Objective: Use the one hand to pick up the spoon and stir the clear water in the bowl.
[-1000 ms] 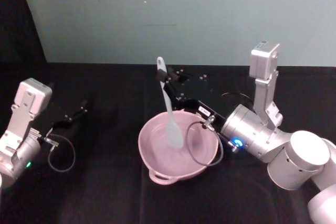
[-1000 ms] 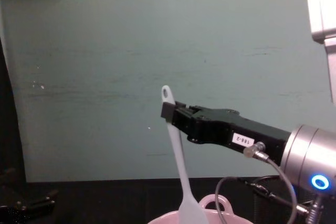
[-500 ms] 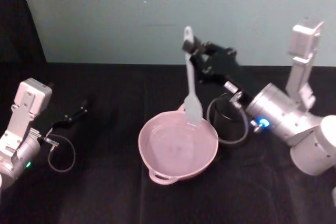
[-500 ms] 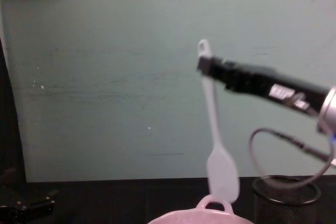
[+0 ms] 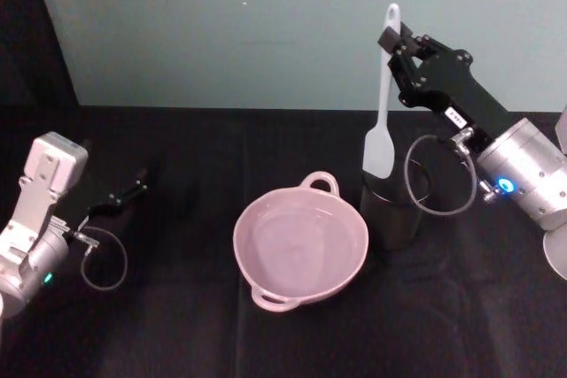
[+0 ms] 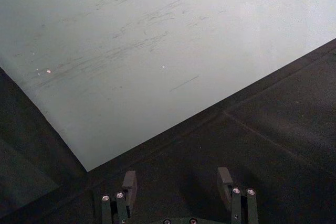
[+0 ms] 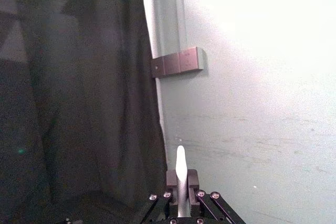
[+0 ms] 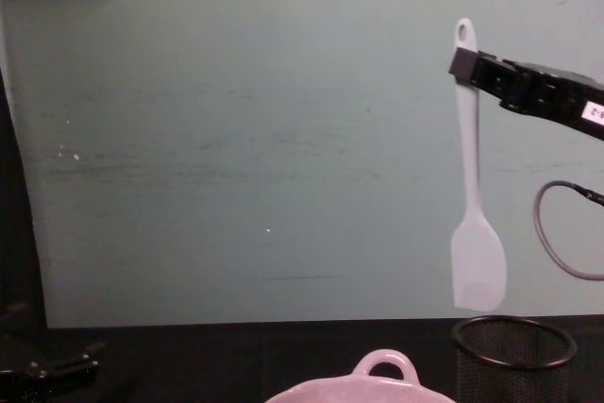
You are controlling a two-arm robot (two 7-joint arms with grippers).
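Observation:
The white spoon [image 5: 382,104] hangs upright in the air, and my right gripper [image 5: 391,42] is shut on its handle just below the holed tip. Its flat head [image 8: 478,266] hovers right above the black wire-mesh cup [image 8: 513,356]. The chest view puts the right gripper [image 8: 464,64] at the upper right edge. The spoon's tip [image 7: 180,165] pokes up between the right gripper's [image 7: 181,181] fingers in the right wrist view. The pale pink bowl [image 5: 300,243] with clear water sits on the black table, left of the cup. My left gripper [image 6: 178,179] is open and parked at the far left.
The mesh cup [image 5: 388,214] stands just right of the bowl [image 8: 379,386]. A teal wall closes the back of the black table [image 5: 177,325]. The left arm's cable loop [image 5: 104,258] lies on the table at the left.
My right gripper has lifted the spoon out of the bowl and carried it up and to the right, so its head is over the mesh cup. The left arm has not moved.

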